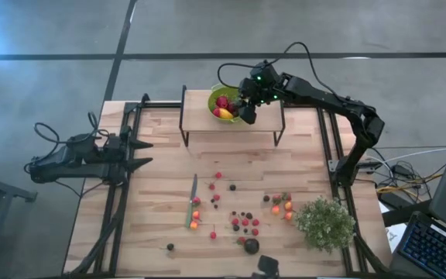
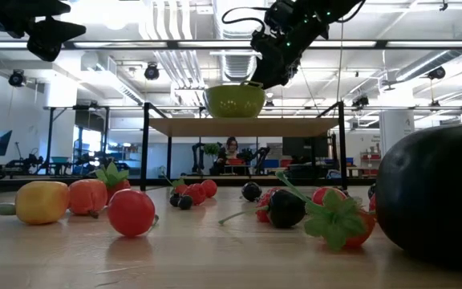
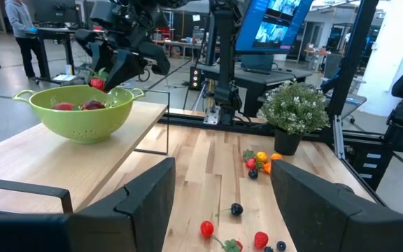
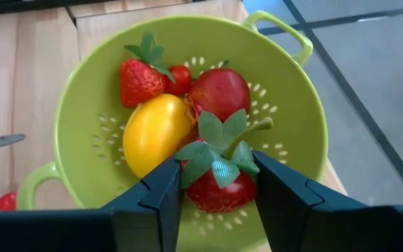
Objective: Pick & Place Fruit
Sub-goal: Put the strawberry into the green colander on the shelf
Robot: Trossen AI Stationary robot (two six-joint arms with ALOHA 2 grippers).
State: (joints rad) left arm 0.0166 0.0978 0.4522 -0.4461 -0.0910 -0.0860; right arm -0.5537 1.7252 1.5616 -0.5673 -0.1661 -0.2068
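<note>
**Green colander, strawberry still in the jaws**

Black and idle, your left gripper (image 1: 142, 153) hung at the table's left edge, its fingers spread wide and holding nothing.

Across the middle of the butcher-block table (image 1: 161, 132) the loose fruit (image 1: 238, 221) lay scattered: red berries, some dark ones, a few orange pieces beside the green-handled knife (image 1: 191, 201), and one bigger dark round fruit near the front edge. The bushy plant (image 1: 325, 223) stood well to the right of them.

Your right gripper (image 4: 219, 185) hovered over the green colander (image 4: 89, 91) on the raised shelf (image 1: 200, 120), its fingers narrowed on a red strawberry (image 4: 219, 192). The berry's leafy cap and stem faced up towards the wrist camera, so its long axis ran roughly upright, tip down into the bowl.

Inside already lay a smaller strawberry (image 4: 138, 80), a yellow fruit (image 4: 152, 133) and a rounder red one (image 4: 219, 91).

Watch these, by my reckoning:
- Released high, the berry could bounce off the piled fruit.
- Leaves might snag on a finger (image 4: 161, 199) and lift the berry back out.
- Lowering too far could nudge the light colander along the shelf.
</note>
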